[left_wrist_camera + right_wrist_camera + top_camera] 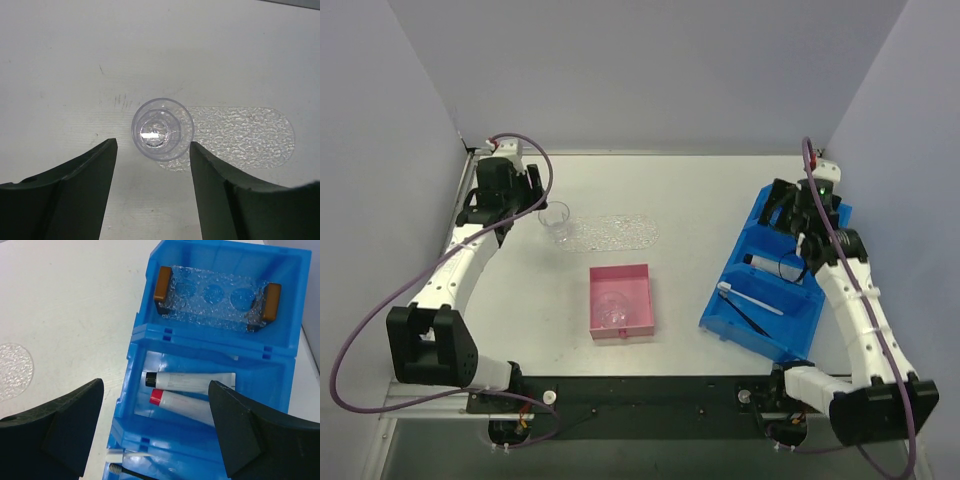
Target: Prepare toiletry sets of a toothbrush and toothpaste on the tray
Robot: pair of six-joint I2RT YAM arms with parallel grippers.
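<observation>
**Reference object:** pink box [618, 271], open-topped, near the middle of the bench [720, 190]

**Tray** [240, 135]: clear, bumpy, oval. It lies flat on the bench just beyond the far side of the pink box.

**Clear cup** [162, 129]: upright, mouth up, beyond the far-left corner of the pink box, at the tray's left end. Whether its base sits on the tray's edge or just beside it cannot be told.

**Left hand** [152, 144]: released. Its fingers [85, 175] are spread wide, one to each side of the cup and short of it, touching nothing.

**Second cup** [612, 308]: clear, inside the pink box.

**Blue bin** [225, 255]: on the bench to the right of the pink box, well apart from it, with three compartments in a row.
- Far compartment: a clear bumpy rack [215, 300] with a brown block [163, 284] at each end.
- Middle compartment: two toothpaste tubes [197, 381] lying flat side by side, one black-capped and one red-capped, with both caps turned toward the pink box's side.
- Near compartment: a white toothbrush [752, 299] lying flat, with a dark toothbrush [750, 320] just beside it.

**Right hand** [156, 384]: released, fingers wide apart. It hangs above the bin's middle compartment, over the tubes, grasping nothing
</observation>
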